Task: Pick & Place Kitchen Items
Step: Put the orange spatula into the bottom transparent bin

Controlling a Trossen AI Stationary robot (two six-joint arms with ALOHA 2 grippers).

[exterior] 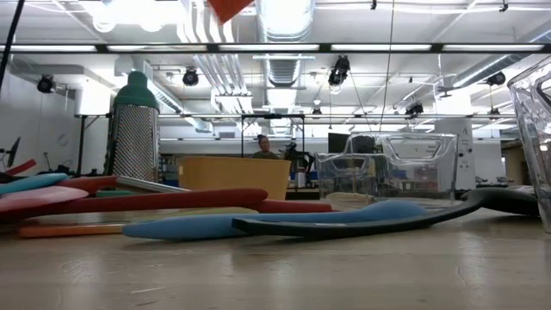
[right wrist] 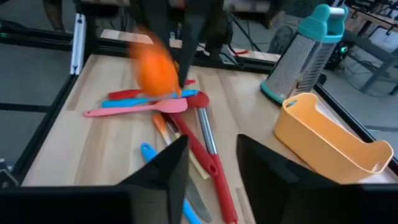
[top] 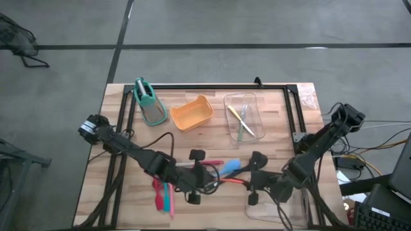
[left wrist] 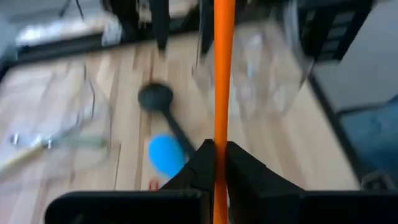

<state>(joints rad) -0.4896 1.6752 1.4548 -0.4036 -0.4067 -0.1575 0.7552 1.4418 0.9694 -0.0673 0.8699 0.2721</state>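
My left gripper (top: 204, 174) (left wrist: 219, 168) is shut on an orange utensil (left wrist: 222, 74) above the table's near middle. The utensil's orange head (right wrist: 155, 70) shows blurred in the right wrist view and at the top of the low view (exterior: 228, 9). My right gripper (top: 255, 176) (right wrist: 214, 168) stands open just to its right, with nothing between its fingers. Under them a blue spoon (exterior: 258, 224), a black ladle (exterior: 387, 220) and a red spatula (right wrist: 208, 158) lie flat on the table. Pink, teal and red utensils (top: 164, 196) lie near the front left. My left gripper pinches the orange utensil's slim handle (left wrist: 222, 140) between its two fingers. The fingers slant down from the table's left. The handle runs straight on past the fingertips. The utensil is lifted clear of the table.
An orange tub (top: 191, 113) and a teal-topped grey grater (top: 149, 102) stand at the back. A clear tray (top: 244, 115) beside them holds a yellow and a green piece. Another clear tray (top: 276, 206) sits at the front right. A black frame (top: 212, 86) borders the table.
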